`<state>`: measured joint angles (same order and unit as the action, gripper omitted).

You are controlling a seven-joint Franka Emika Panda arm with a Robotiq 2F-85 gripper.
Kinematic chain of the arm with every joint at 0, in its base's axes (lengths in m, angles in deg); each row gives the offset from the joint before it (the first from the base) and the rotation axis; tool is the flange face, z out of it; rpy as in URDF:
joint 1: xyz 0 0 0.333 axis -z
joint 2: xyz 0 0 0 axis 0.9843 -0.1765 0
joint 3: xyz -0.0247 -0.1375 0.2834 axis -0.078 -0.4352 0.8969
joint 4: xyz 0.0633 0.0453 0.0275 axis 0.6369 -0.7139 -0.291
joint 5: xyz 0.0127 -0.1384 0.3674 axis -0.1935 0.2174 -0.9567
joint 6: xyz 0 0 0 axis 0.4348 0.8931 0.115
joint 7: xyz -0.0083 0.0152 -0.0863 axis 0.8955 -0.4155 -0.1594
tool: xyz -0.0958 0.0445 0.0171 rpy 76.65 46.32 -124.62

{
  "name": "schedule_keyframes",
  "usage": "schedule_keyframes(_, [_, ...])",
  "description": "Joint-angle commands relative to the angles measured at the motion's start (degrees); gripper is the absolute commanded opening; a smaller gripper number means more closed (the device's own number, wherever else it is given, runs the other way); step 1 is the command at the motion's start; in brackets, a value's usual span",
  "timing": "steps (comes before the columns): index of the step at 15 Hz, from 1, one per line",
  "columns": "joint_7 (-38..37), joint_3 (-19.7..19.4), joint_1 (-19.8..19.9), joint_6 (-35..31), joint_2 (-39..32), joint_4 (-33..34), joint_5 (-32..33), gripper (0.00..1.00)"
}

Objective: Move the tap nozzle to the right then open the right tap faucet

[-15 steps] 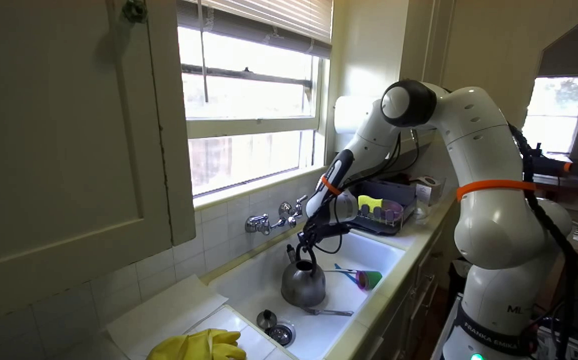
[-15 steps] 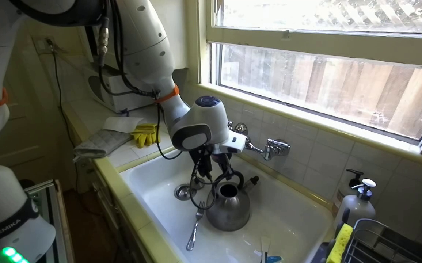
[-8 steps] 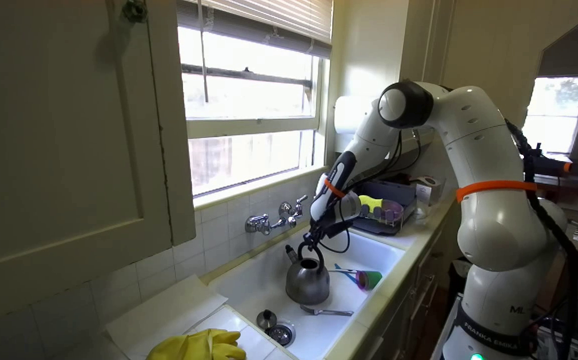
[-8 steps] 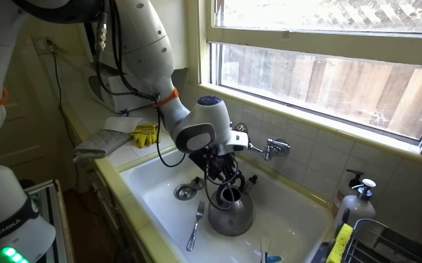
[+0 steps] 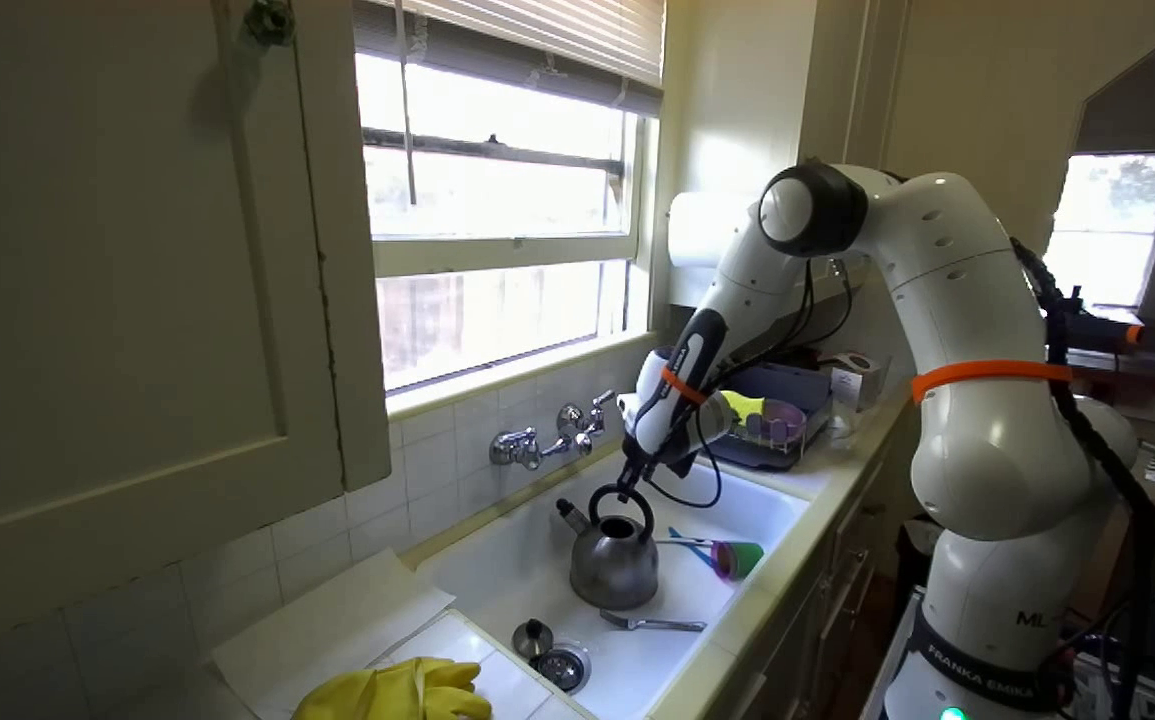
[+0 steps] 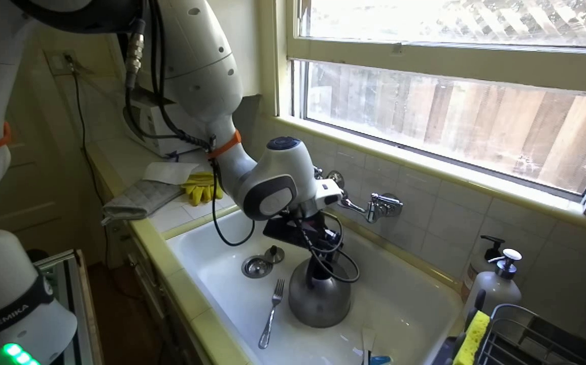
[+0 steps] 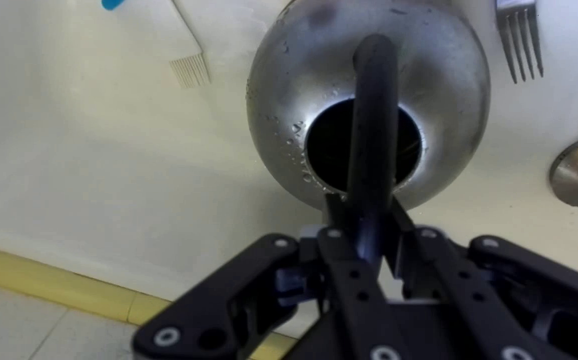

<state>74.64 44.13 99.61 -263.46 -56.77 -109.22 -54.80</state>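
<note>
My gripper (image 7: pixel 364 210) is shut on the black handle (image 7: pixel 376 100) of the grey kettle (image 7: pixel 278 100). The kettle (image 5: pixel 614 570) is upright in the white sink, and in an exterior view it seems to rest on the sink floor (image 6: pixel 318 304). The chrome faucet set (image 5: pixel 522 447) is on the tiled wall, apart from the gripper. Its right-hand end, the right tap faucet, shows in both exterior views (image 5: pixel 601 402) (image 6: pixel 390 204). The tap nozzle is too small to tell apart from the pipes. The arm hides part of the left end in an exterior view.
A fork (image 6: pixel 271 314), a drain (image 6: pixel 257 266) and a strainer (image 5: pixel 532 638) are in the sink. A cup (image 5: pixel 739 560) and brush (image 7: pixel 188 65) lie there too. Yellow gloves (image 5: pixel 397 692), soap bottles (image 6: pixel 495 286) and a dish rack (image 5: pixel 787 425) stand around it.
The kettle has shifted a little, then turned about its upright axis, its spout swinging toward the camera in an exterior view. The gripper and wrist have turned with it.
</note>
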Motion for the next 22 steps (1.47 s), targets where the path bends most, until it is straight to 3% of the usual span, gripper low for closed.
schedule_keyframes(1, [7.7,3.9,6.4,-4.9,0.7,-3.1,6.5,0.05])
schedule_keyframes(7, [19.9,12.5,18.3,-6.9,0.6,-5.1,17.0,0.05])
schedule_keyframes(14, [30.2,18.0,26.0,-7.5,-0.1,-4.8,25.4,0.05])
schedule_keyframes(19, [36.2,28.1,35.8,-5.9,-3.2,-5.1,29.8,0.05])
schedule_keyframes(22, [39.1,31.6,39.9,-4.9,-5.0,-4.9,32.3,0.05])
